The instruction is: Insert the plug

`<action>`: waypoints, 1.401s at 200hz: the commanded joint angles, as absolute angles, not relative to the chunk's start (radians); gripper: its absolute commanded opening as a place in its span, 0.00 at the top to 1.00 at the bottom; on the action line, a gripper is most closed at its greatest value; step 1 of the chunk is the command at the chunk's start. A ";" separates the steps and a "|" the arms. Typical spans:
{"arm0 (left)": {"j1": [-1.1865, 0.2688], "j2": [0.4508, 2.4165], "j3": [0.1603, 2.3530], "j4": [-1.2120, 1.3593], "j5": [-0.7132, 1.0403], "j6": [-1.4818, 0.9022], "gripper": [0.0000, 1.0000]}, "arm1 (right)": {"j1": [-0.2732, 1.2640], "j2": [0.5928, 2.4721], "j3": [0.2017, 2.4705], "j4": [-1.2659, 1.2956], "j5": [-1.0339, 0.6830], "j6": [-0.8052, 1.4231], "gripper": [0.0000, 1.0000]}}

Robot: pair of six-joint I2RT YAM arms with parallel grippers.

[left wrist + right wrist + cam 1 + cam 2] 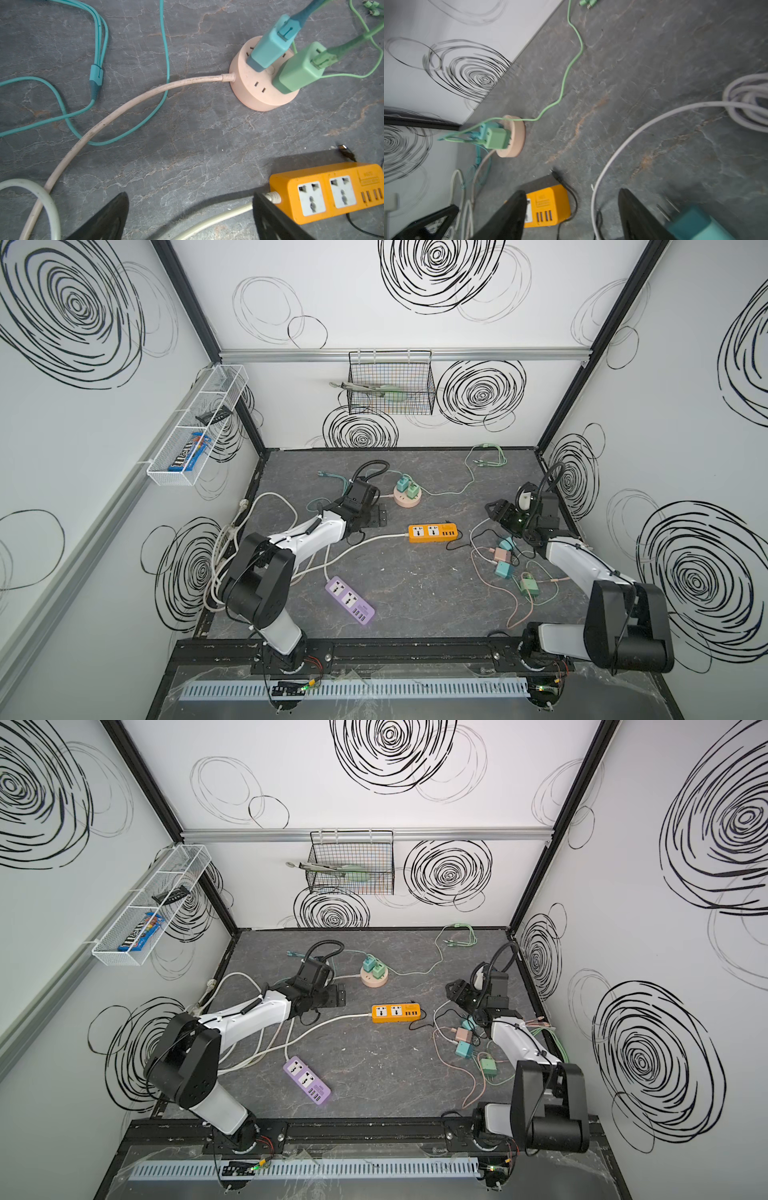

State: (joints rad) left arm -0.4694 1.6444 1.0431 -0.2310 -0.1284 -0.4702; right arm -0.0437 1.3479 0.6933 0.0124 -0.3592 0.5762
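Dark grey marbled table, white walls scrawled with black spirals all round. On the left, the left gripper hangs over the table, jaws released wide with nothing between them. The round pink socket sits ahead, and the orange power strip lies near one finger. Across to the right, the right gripper has its jaws spread and the gap is empty. And there's the teal plug, blurred, outside the jaws and just beside one finger's outer face. Its long axis runs roughly along the fingers, two metal prongs pointing the way the fingertips reach.
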 commanded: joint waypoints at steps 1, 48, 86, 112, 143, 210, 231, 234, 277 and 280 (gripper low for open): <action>-0.468 1.641 1.037 -0.219 -0.127 -0.459 0.04 | -0.032 1.416 0.757 -0.160 -0.384 0.410 0.21; -0.470 1.652 1.039 -0.215 -0.113 -0.457 0.04 | -0.005 1.489 0.788 -0.246 -0.366 0.353 0.18; -0.470 1.660 1.038 -0.212 -0.107 -0.460 0.04 | 0.027 1.415 0.743 -0.295 -0.320 0.341 0.14; -0.471 1.662 1.042 -0.210 -0.100 -0.460 0.04 | 0.046 1.354 0.727 -0.325 -0.275 0.327 0.08; -0.473 1.663 1.042 -0.212 -0.098 -0.460 0.04 | 0.081 1.305 0.734 -0.346 -0.189 0.308 0.08; -0.475 1.661 1.043 -0.216 -0.102 -0.456 0.04 | 0.249 1.302 0.763 -0.390 0.090 0.253 0.23; -0.474 1.664 1.045 -0.218 -0.103 -0.454 0.04 | 0.299 1.292 0.767 -0.415 0.172 0.262 0.20; -0.474 1.664 1.046 -0.219 -0.102 -0.454 0.04 | 0.300 1.290 0.768 -0.419 0.177 0.264 0.20; -0.475 1.666 1.048 -0.222 -0.104 -0.449 0.04 | 0.304 1.317 0.793 -0.464 0.242 0.316 0.21; -0.474 1.667 1.049 -0.222 -0.105 -0.449 0.04 | 0.305 1.322 0.797 -0.466 0.243 0.316 0.21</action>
State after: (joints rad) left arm -0.4694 1.6516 1.0431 -0.2306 -0.1047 -0.4625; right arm 0.3031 1.3025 0.7563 -0.4110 0.1665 0.2859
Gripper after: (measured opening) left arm 0.961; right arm 0.788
